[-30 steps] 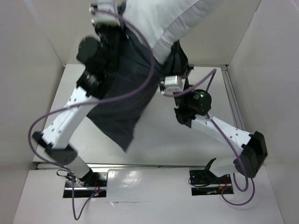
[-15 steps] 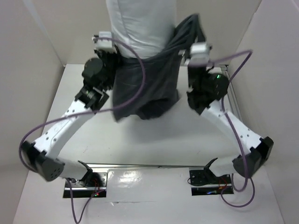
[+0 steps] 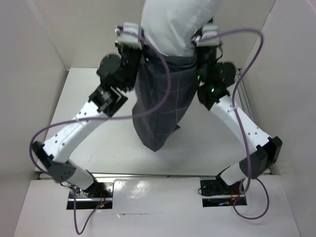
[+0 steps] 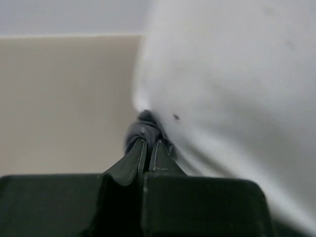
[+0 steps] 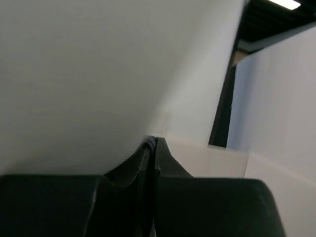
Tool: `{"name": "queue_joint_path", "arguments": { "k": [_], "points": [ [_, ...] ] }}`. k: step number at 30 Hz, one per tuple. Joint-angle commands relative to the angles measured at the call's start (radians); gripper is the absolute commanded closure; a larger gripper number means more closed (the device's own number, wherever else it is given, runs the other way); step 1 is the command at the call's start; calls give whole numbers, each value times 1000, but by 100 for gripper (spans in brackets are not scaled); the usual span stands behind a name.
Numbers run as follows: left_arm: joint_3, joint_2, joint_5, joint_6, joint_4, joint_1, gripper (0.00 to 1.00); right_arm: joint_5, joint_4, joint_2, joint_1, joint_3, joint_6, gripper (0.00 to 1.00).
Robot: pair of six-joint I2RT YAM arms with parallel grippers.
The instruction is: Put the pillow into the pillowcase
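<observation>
Pillowcase [image 3: 160, 108] hangs mid-frame in the top view, its mouth pinched by the clenched left gripper [image 3: 142, 53] and right gripper [image 3: 198, 52] around the pillow [image 3: 173, 24] at top centre, while the left wrist view shows dark cloth bunched in clamped jaws at centre, and the right wrist view shows pressed-together jaws against white pillow.

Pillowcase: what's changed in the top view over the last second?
The right gripper lifted until it was higher than the left gripper, which came down and shifted right. The pillowcase, slanted before, now hangs straight down between them. The pillow swung from leaning right to upright in its mouth. Unchanged: both grippers shut on the pillowcase's rim, and nothing was let go.
</observation>
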Motion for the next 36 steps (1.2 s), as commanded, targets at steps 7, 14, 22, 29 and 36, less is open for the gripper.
{"name": "queue_joint_path", "arguments": {
  "k": [7,14,22,29,36],
  "points": [
    [-161,-169,90,49,324,-20,100,105,3,28,-36,165,48,100],
    [317,76,84,-140,-295,139,100,54,184,-99,154,-73,-24,100],
    [491,151,39,-116,-341,181,100,-3,244,-106,331,-56,-328,100],
    [169,-63,-91,61,-55,93,100,92,182,-30,259,158,-329,100],
    [266,-16,59,12,-114,-2,100,219,-234,177,157,559,-173,100]
  ]
}}
